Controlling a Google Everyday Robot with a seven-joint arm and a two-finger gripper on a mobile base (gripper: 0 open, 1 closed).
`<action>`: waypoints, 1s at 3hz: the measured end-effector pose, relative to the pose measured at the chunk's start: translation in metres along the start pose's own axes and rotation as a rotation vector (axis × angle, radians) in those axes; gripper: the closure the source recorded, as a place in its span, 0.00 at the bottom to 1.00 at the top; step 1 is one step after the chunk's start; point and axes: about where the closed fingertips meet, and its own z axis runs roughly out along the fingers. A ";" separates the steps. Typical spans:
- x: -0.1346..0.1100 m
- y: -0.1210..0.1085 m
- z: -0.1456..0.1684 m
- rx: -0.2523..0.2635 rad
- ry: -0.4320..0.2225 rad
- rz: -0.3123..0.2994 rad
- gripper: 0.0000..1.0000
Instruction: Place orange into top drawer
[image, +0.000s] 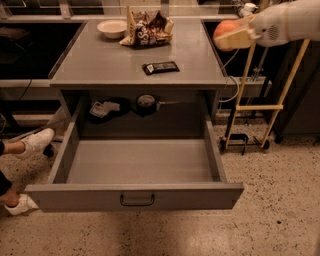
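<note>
Off table's (100, 65) rt edge — end effector (234, 37) grips orange (225, 27).

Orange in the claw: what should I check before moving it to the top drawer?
1. Grip: orange held in claw, high and right of the tabletop: ok.
2. The top drawer pulled open: ok.
3. Drawer floor free for the fruit: ok.
4. Claw over the drawer: not ok, it is off to the right.
5. A white shoe clear of the drawer's left wall: cannot tell.

table (100, 65) holds bowl (112, 28), bag (148, 31), bar (160, 67); hand (229, 35) beyond edge.
</note>
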 end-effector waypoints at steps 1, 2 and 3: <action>-0.026 0.020 -0.038 0.040 -0.033 -0.017 1.00; -0.025 0.020 -0.038 0.038 -0.032 -0.017 1.00; -0.018 0.029 -0.029 0.040 -0.002 -0.025 1.00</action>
